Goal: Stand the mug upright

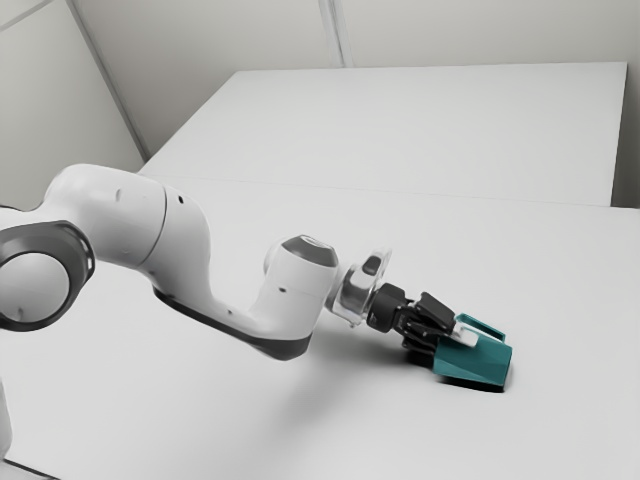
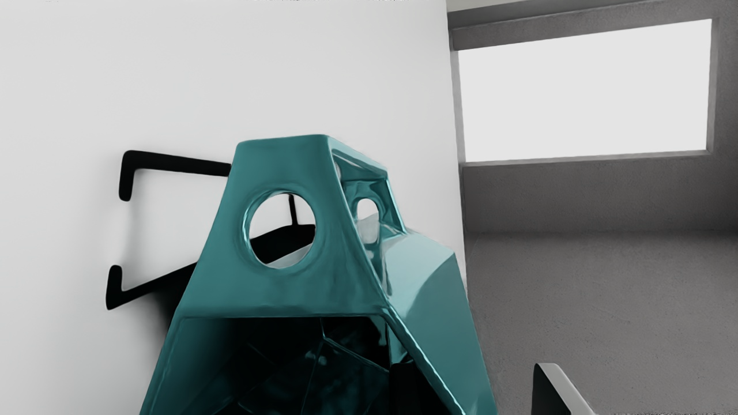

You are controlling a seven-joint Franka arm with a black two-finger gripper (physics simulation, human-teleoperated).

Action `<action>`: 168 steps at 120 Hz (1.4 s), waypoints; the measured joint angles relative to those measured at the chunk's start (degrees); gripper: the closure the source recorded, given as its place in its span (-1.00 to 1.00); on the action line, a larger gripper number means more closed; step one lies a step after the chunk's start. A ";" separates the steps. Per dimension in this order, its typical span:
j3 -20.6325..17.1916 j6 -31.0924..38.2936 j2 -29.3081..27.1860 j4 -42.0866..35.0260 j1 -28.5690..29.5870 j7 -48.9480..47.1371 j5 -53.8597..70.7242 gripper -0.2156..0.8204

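Your teal faceted mug (image 2: 288, 294): wrist view's edge cropped it; shadow hid its depths. Your Franka arm (image 1: 180, 240): exterior view's left edge cropped it.

Your teal mug (image 1: 478, 362) is on its side on the white table (image 1: 560, 270), handle (image 1: 484, 325) up on the far side. Your gripper (image 1: 449, 338) is at its near end; your Franka arm (image 1: 125, 215) enters from the exterior view's left.

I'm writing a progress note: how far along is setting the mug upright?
The approach looks done: the open fingers are at the mug. Getting a grip seems in hand, one finger standing outside its wall. Closing and righting remain; it lies tipped over.
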 joint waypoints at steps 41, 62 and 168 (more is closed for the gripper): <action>-0.20 -0.14 -0.14 0.24 0.04 3.51 -0.12 0.83; -0.41 -0.02 -1.17 0.26 -0.06 4.64 0.35 0.85; 0.34 2.63 -20.42 -2.08 10.47 -34.65 85.13 0.93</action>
